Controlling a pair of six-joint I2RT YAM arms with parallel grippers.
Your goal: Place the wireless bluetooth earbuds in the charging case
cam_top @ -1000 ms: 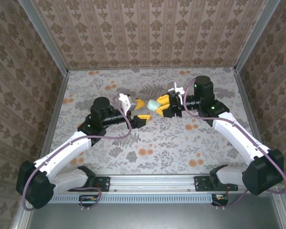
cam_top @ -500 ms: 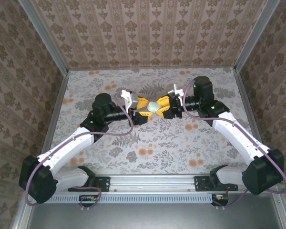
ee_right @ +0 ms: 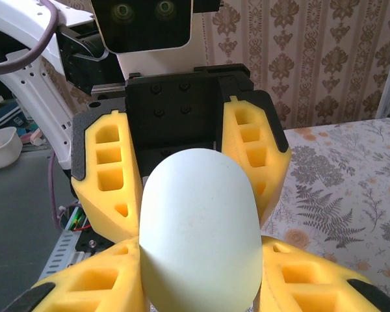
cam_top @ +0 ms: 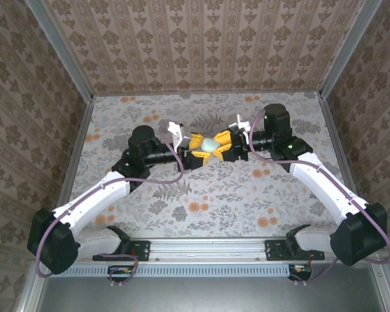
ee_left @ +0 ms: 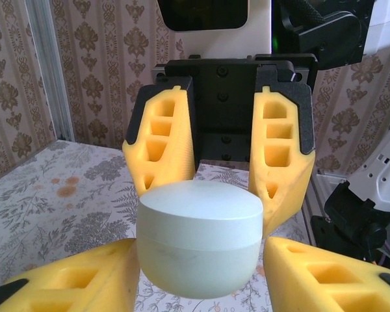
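Note:
A pale mint, pebble-shaped charging case hangs above the middle of the table, lid closed, its seam visible in the left wrist view. My right gripper is shut on it from the right, its yellow fingers pressed against the case. My left gripper comes from the left, and its two yellow fingers touch the case's lower sides. The two grippers face each other, fingers interleaved around the case. The earbuds are out of view.
The floral-patterned table is walled by patterned panels with metal posts at the back corners. The arm bases sit on the rail at the near edge. A white dish-like object lies beyond the left arm.
My left gripper moved right to the case held by the right gripper and narrowed its fingers onto it. The right arm stayed put.

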